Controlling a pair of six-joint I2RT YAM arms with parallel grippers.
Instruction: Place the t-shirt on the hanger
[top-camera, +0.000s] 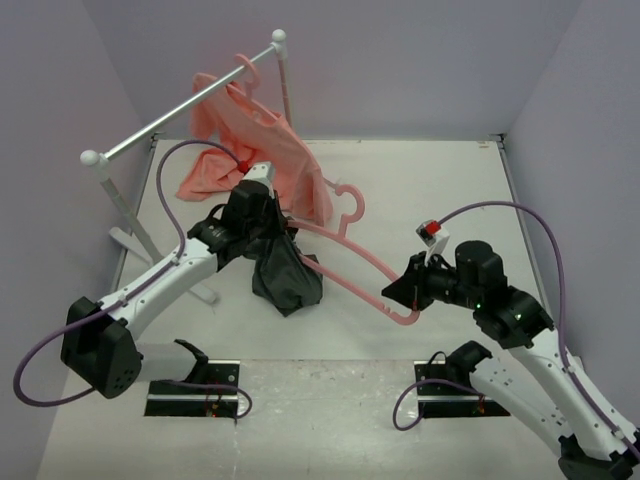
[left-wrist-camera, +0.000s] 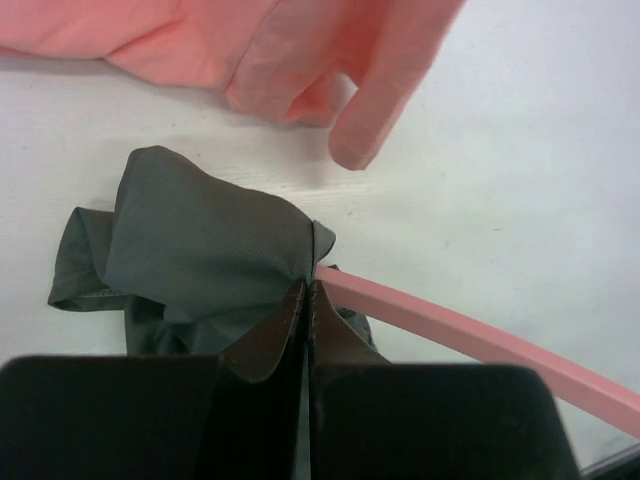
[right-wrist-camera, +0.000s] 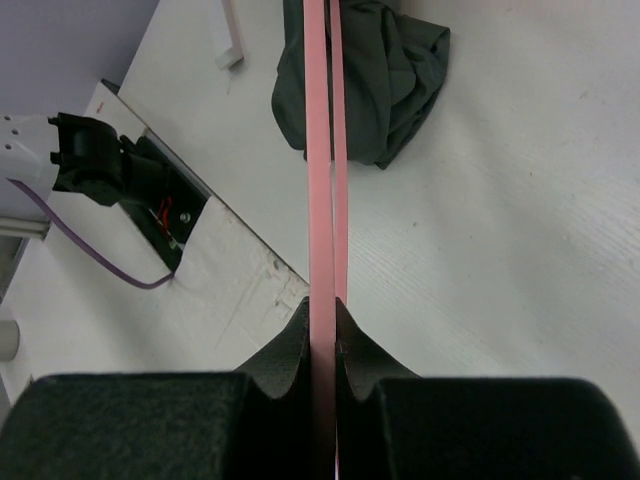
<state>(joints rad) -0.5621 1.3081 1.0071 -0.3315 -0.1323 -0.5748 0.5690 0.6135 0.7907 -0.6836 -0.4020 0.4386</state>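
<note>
The left end effector (left-wrist-camera: 308, 290) is clenched, its 2 fingers pressed together on a bunched fold of the dark grey t-shirt (left-wrist-camera: 200, 240). The cloth gathers at the fingertips and hangs from them in a crumpled mass, and its lower part appears to rest on the white tabletop (left-wrist-camera: 520, 200). Just right of that pinch, 1 sloping arm of the salmon-pink hanger (left-wrist-camera: 470, 335) comes out from under the cloth and runs off toward the near right. The right end effector (right-wrist-camera: 322, 312) is closed on that same hanger near the tip of its arm. The thin pink plastic is clamped between the 2 dark pads and runs straight away from the wrist camera toward the t-shirt. From above, the hanger lies tilted between the 2 arms. Its near-right end sits in the right end effector, and its curved hook points toward the far right. Its left end is hidden in the t-shirt, so I cannot tell how far it reaches inside the cloth. The t-shirt sits left of centre on the tabletop, just right of the left wrist. Farther back on the left, a salmon-pink garment (top-camera: 262, 140) droops from the rail of a white garment rack (top-camera: 170, 114), hung on another pink hanger (top-camera: 247, 68), with its lower edge close to the left wrist. Purple cables (top-camera: 500, 205) loop from both arms.
</note>
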